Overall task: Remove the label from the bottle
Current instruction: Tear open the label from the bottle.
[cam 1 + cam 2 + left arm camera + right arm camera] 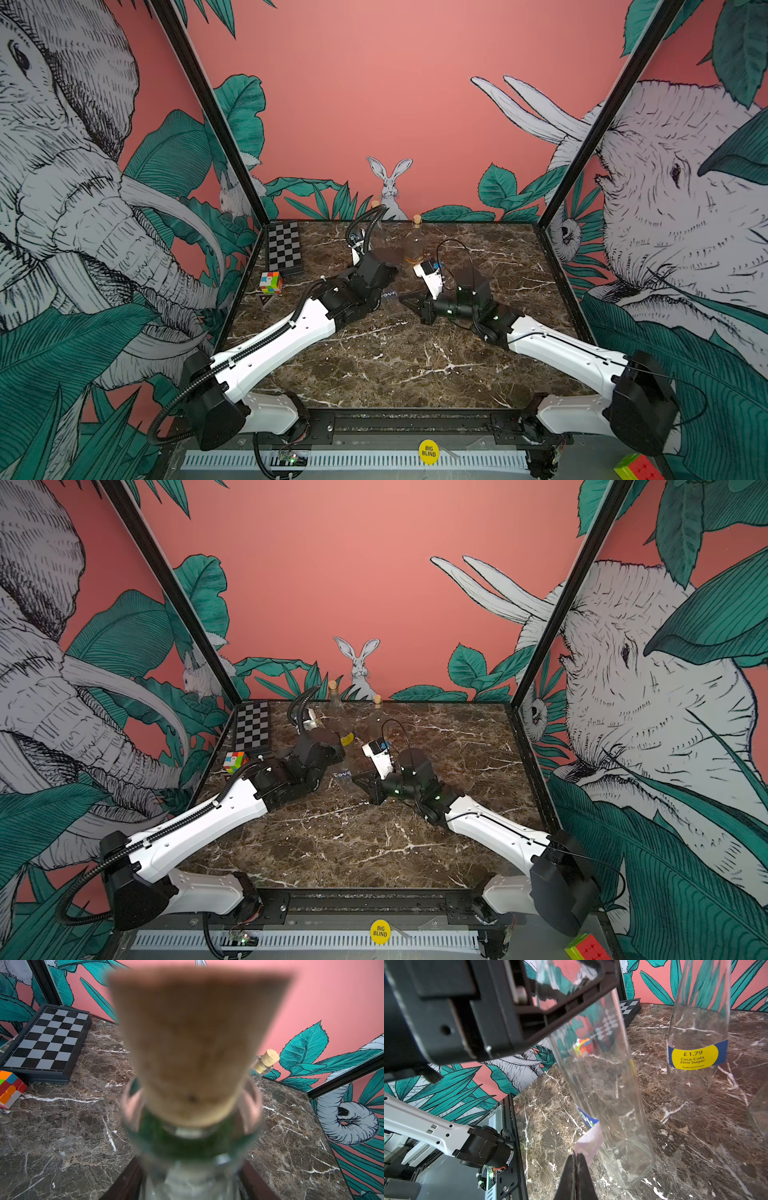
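The left gripper [560, 999] clamps the tilted bottle [602, 1084] by its upper body. The right gripper [576, 1165], closed tight, pinches the peeled flap of the label [588, 1138], low on the glass. A second labelled bottle [695, 1053] stands upright nearby.

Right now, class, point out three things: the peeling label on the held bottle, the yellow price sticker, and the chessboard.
Peeling label [589, 1139], right wrist view, on its loose white flap.
Yellow price sticker [694, 1057], right wrist view, on its yellow oval.
Chessboard [47, 1039], left wrist view, on its chequered top.
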Motion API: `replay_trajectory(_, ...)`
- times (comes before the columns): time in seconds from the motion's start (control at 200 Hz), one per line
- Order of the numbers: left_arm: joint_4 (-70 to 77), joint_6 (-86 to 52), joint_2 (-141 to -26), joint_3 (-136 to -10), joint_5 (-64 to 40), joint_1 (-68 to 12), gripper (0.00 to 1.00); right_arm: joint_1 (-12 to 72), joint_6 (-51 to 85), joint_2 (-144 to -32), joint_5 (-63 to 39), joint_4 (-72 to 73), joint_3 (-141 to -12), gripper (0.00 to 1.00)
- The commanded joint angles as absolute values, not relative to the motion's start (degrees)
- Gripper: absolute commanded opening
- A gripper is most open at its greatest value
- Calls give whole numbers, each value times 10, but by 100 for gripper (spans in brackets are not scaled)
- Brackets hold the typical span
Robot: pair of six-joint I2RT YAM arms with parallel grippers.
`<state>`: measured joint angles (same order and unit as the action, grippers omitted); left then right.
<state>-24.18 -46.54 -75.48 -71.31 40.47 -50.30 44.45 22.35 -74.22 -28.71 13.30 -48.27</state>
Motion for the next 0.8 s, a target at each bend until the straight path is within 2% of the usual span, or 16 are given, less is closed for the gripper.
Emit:
replay_trajectory(0.0, -231, -479, -750, -740, 443, -505, 0, 453, 227, -741, -281, 163, -497, 0)
replay_trajectory(0.795, -232, -488, -743, -727, 486, -506, 0, 470, 226, -748, -271, 163, -508, 0)
